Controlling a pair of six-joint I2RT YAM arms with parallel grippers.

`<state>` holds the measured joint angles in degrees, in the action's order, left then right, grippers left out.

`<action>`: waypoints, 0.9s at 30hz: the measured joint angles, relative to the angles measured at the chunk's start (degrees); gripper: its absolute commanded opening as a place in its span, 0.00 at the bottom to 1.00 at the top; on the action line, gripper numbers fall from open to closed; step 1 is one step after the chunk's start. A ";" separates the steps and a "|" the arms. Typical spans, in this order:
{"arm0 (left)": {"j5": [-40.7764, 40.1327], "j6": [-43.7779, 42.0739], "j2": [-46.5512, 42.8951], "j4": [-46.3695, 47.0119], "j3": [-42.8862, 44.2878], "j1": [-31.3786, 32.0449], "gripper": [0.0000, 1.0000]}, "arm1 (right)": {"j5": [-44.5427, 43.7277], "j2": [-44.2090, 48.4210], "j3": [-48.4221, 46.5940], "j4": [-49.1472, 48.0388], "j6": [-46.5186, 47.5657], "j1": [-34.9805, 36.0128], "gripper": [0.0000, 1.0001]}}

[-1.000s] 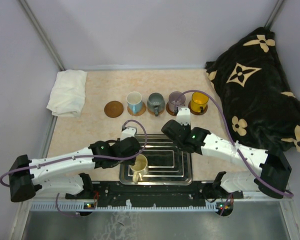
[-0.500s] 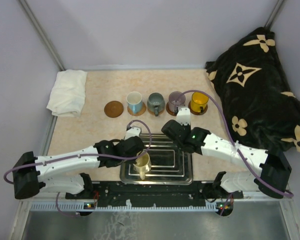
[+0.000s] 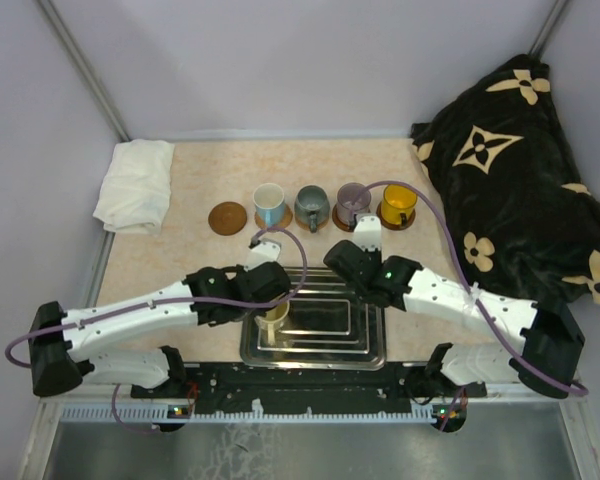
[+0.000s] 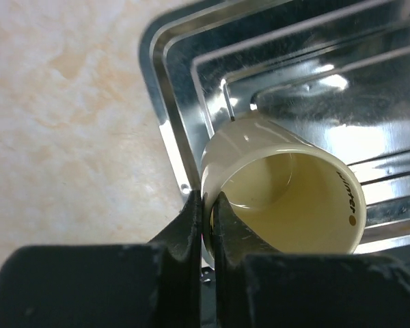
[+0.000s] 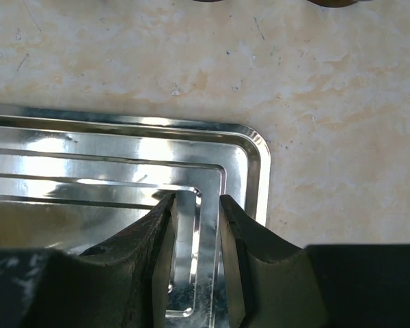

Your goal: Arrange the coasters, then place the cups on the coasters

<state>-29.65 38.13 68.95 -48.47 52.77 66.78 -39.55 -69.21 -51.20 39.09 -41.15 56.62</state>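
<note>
My left claw (image 4: 205,202) is clenched on the rim of the cream cup (image 4: 260,137), at the left edge inside the tray (image 4: 171,82). My right claw (image 5: 195,205) hangs part-open and empty over the tray's far right corner. Beyond the tray, one coaster (image 3: 227,217) lies bare.

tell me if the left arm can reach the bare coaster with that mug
Probably yes: the left claw grips the cream mug by its rim, and the bare coaster lies on that arm's side, with open tabletop between it and the steel tray.
</note>
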 measured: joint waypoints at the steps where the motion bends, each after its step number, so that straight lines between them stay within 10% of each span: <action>1: -1.53 -0.24 -0.04 -1.53 1.57 0.00 0.10 | 0.15 0.04 0.31 -0.57 0.07 0.00 0.29; 7: -6.91 -2.36 -2.60 -5.29 4.70 -3.96 0.14 | 2.10 -0.39 4.13 -4.96 1.60 -0.17 0.22; 16: -6.12 -19.15 -11.06 2.21 2.14 -28.85 0.19 | 3.74 -9.84 4.28 -14.19 4.85 -1.29 0.19; 27: 11.82 -35.69 2.25 18.12 4.85 -49.86 0.20 | 7.72 -17.51 1.73 -21.05 8.83 -6.82 0.17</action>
<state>-17.82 2.44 71.20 -30.35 57.63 16.93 -31.83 -86.72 -49.47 18.04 -32.32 49.80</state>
